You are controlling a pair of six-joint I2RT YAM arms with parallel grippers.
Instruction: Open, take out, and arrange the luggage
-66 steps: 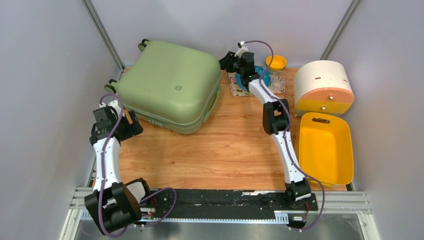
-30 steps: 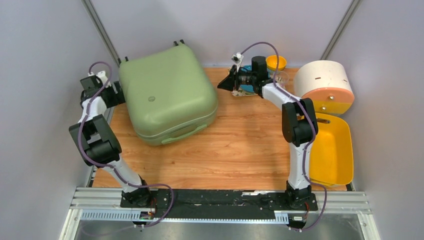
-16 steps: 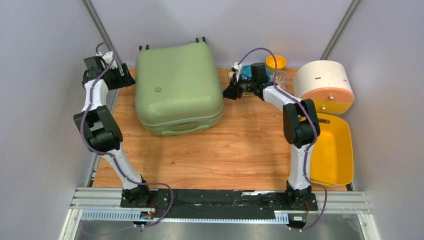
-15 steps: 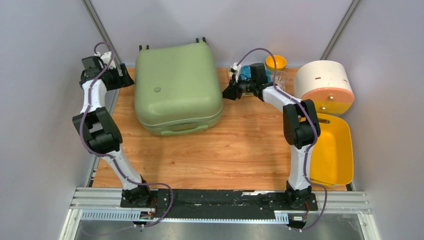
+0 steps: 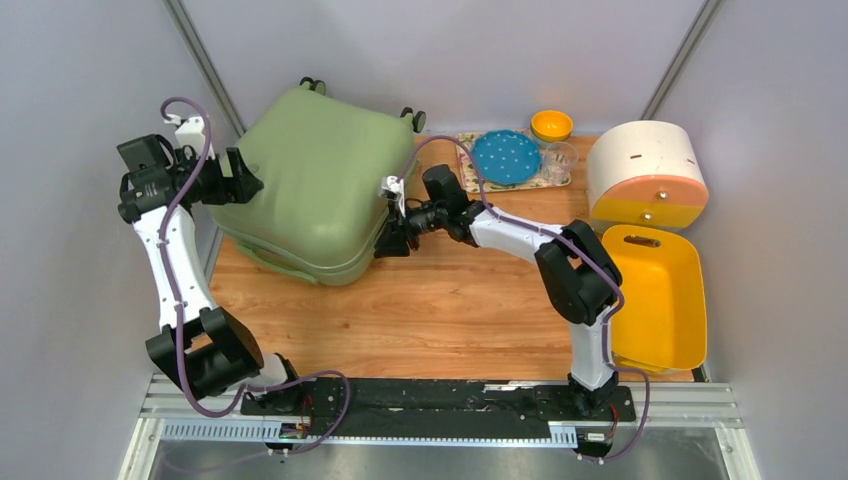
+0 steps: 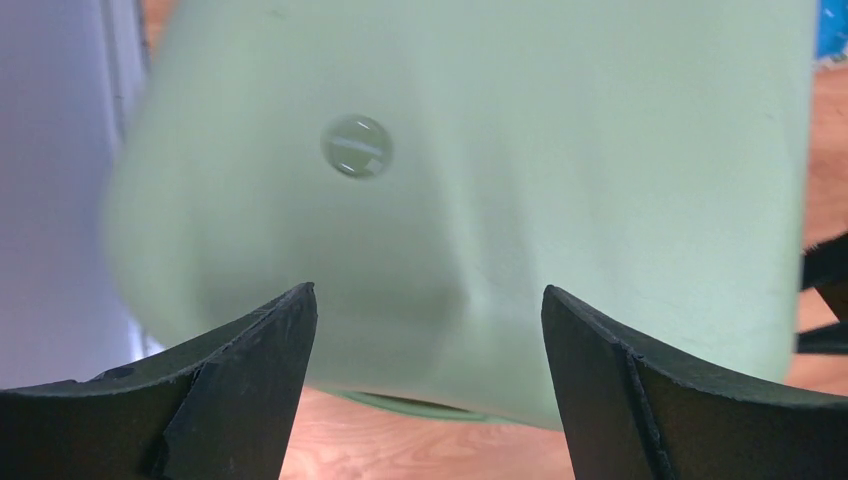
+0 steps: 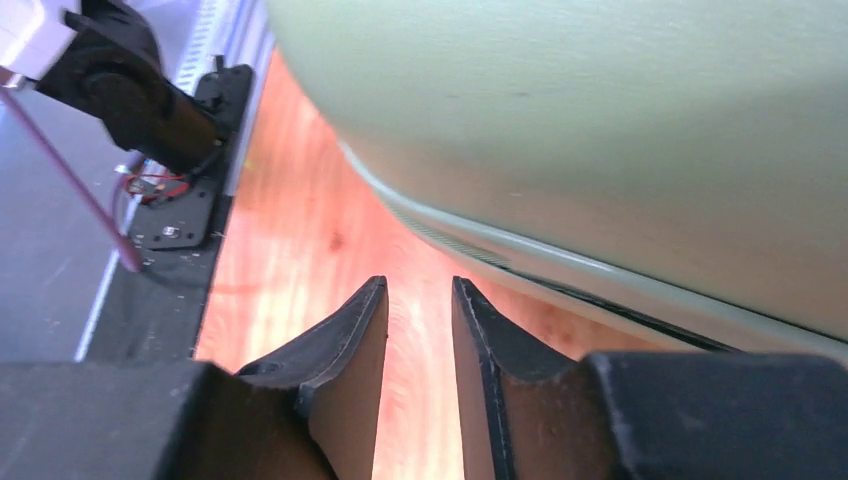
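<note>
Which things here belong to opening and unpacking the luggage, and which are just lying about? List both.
For the job:
- luggage, closed, far left

Lying about:
- yellow tray
- round drawer box
- blue dotted plate
- yellow bowl
- clear glass

Overhead view, both wrist cameras close on luggage

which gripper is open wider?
The left gripper: its jaws gape wide, facing the suitcase. The right gripper shows only a narrow gap, with nothing between its jaws.
</note>
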